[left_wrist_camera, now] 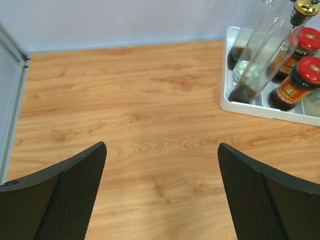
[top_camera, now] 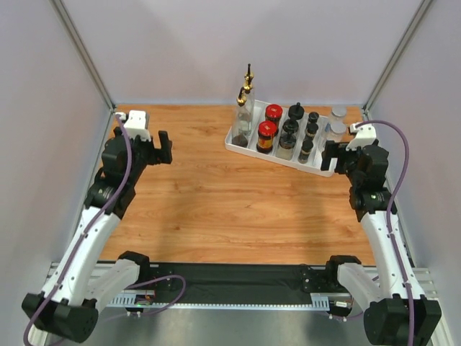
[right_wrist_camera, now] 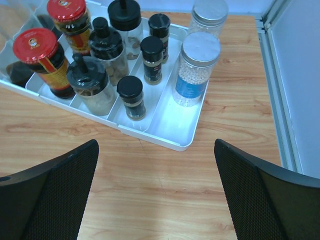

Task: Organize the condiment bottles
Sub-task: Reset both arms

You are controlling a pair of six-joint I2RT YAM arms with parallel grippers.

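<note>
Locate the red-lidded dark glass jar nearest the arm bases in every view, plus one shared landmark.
Top external: red-lidded dark glass jar sits right of centre, in the second compartment from the left.
Left wrist: the jar is at the right edge, upper half.
Right wrist: the jar is at the upper left.
Shared landmark: the white divided plastic tray holding it, visible in all three views.

The tray [right_wrist_camera: 172,125] sits at the far right of the counter [top_camera: 202,194]. Its compartments hold, left to right: pourer bottles [top_camera: 243,119], two wide jars [top_camera: 266,137], knob-capped jars [right_wrist_camera: 92,82], small jars [right_wrist_camera: 132,97], two shakers [right_wrist_camera: 195,70]. The left claw [left_wrist_camera: 161,146] hangs well to its left; the right claw [right_wrist_camera: 156,142] is just before its right end.
</note>
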